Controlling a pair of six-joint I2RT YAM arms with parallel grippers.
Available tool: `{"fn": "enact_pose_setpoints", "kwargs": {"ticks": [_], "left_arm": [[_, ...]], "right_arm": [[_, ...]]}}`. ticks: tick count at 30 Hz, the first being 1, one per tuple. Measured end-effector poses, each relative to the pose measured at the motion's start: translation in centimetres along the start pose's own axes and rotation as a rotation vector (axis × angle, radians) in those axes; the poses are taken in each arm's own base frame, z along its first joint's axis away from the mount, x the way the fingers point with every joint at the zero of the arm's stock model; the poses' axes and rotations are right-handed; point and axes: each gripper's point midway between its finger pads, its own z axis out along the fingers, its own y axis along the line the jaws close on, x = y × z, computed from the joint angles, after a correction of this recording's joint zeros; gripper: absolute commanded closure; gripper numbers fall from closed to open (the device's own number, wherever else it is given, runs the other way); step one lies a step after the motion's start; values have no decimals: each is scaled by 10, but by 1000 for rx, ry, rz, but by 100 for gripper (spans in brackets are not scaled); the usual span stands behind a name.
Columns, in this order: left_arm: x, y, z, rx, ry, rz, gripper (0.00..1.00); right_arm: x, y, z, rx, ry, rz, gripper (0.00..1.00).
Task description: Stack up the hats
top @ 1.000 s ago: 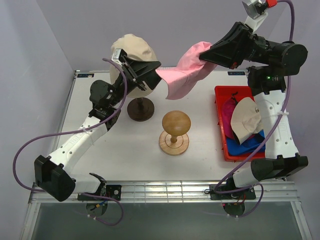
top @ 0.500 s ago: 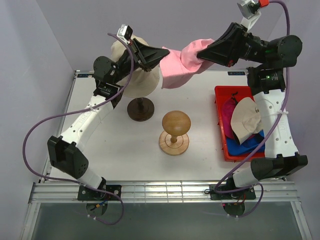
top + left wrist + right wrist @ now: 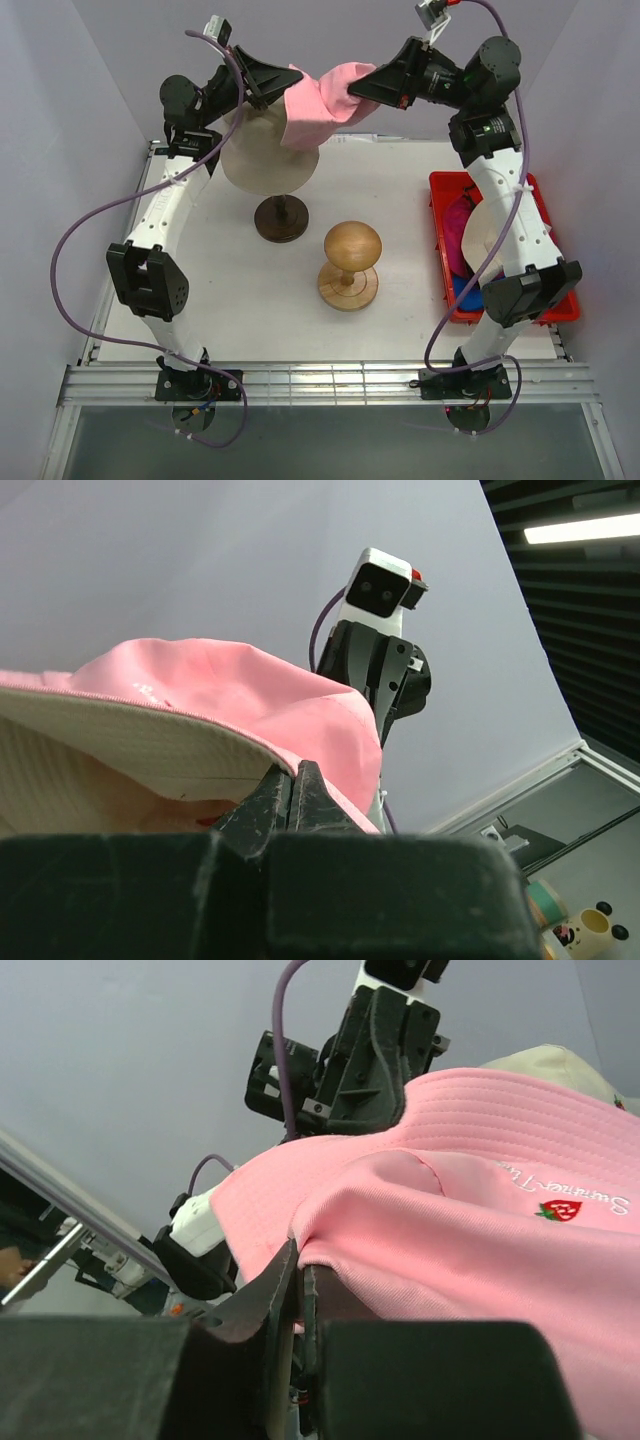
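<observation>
The beige bucket hat (image 3: 262, 160) is perched over the dark stand (image 3: 280, 218). The light pink bucket hat (image 3: 318, 100) is held stretched just above it, its brim pinched by the left gripper (image 3: 283, 84) and the right gripper (image 3: 357, 93), both clamped on fabric. If it is lowered off-centre or released unevenly, it could slide off, or the top-heavy stand could be tipped.

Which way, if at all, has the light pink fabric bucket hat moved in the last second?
Yes. The light pink bucket hat shifted left and up-frame, nearer over the dark round wooden stand.
</observation>
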Motion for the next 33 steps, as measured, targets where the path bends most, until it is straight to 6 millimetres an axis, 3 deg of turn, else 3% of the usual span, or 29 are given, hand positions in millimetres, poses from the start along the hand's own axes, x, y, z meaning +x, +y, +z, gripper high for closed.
{"fn": "enact_pose_setpoints", "kwargs": {"ticks": [6, 11, 20, 26, 33], "left_arm": [[-12, 5, -10, -22, -11, 58, 100], [-32, 1, -26, -26, -41, 132, 100], [-66, -5, -56, -12, -99, 255, 100], [-79, 5, -74, -8, -125, 308, 100], [-88, 28, -106, 9, -163, 318, 100]], "right_arm": [[0, -23, 24, 42, -30, 62, 85], [-1, -24, 35, 57, -59, 78, 85], [2, -33, 53, 68, -88, 101, 73], [12, -48, 65, 81, -79, 130, 70], [18, -46, 72, 74, -71, 130, 59]]}}
